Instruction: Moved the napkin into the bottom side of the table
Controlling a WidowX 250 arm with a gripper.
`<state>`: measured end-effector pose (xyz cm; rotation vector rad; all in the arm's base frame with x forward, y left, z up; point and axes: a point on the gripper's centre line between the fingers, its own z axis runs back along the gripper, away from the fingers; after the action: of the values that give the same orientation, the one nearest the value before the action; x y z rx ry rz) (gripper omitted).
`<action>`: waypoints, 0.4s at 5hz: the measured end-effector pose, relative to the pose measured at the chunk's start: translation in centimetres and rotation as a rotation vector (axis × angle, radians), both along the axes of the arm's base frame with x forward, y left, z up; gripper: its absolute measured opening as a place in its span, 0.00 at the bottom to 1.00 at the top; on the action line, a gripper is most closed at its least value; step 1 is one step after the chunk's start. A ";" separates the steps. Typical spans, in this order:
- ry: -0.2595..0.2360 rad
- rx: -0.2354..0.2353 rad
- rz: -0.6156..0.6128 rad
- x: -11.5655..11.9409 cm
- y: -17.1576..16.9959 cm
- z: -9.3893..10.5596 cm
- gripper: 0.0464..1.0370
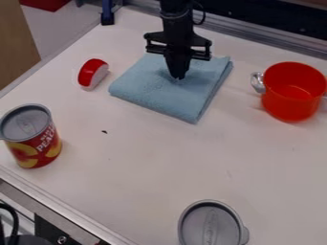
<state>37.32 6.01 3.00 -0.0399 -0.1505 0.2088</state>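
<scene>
The black gripper [178,76] hangs down at the upper middle of the table, over the napkin. Its fingers are together at the cloth, shut on a small pinch of it. The light blue napkin [150,91] lies folded into a thick, slightly skewed square, with creases around the fingertips and a layered right edge. Parts of its back area are hidden behind the gripper.
Right of the napkin stands a red pot [290,98] with metal handles. A red and white toy piece [93,74] lies to its left. A peach can [38,146] stands at the left edge, and a grey-lidded container [209,227] at the bottom.
</scene>
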 end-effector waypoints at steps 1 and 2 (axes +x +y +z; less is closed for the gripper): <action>0.002 0.029 0.015 0.1 0.3 -1.0 0.01; -0.011 0.027 0.038 0.1 0.3 -1.4 0.01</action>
<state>37.43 6.30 1.60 -0.0111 -0.1655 0.2443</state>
